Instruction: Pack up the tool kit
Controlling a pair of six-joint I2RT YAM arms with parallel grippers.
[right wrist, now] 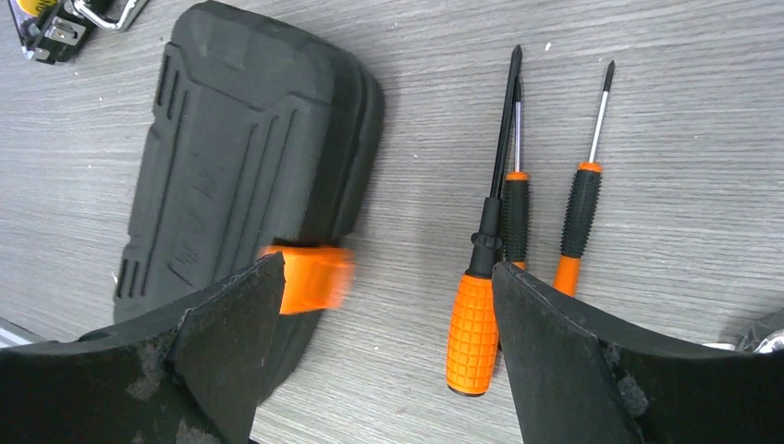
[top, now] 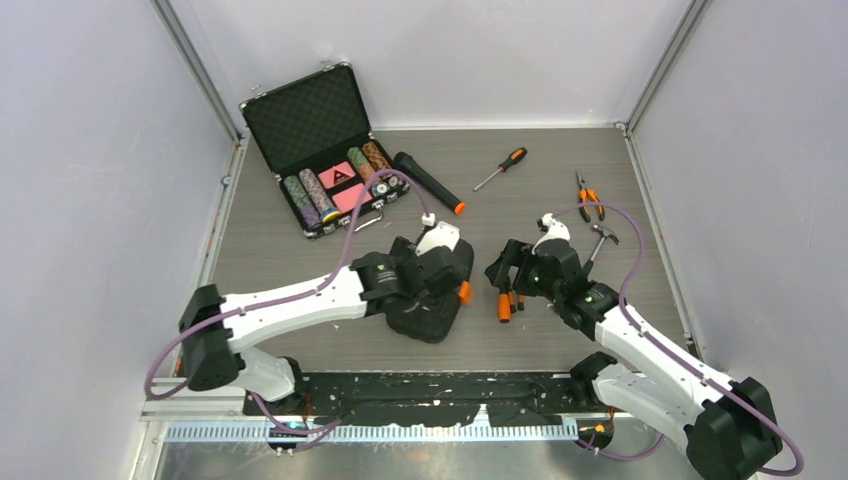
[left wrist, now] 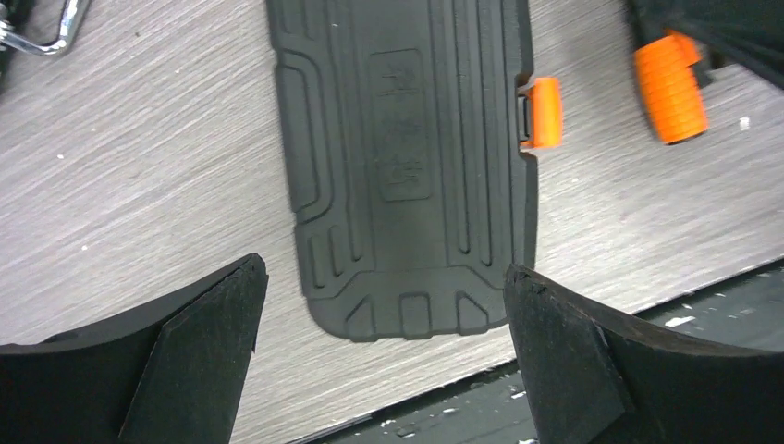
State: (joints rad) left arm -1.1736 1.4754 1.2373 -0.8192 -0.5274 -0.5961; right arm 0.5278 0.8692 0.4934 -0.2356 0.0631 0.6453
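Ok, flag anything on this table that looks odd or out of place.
The tool kit case lies closed while orange-and-black tools are still outside it: three screwdrivers beside it, and another screwdriver, pliers and a hammer farther back. Nothing looks spilled or damaged.

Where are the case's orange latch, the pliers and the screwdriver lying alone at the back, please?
orange latch [left wrist: 543, 113]: left wrist view, its middle.
pliers [top: 590, 206]: top view, handles.
screwdriver [top: 514, 158]: top view, handle.
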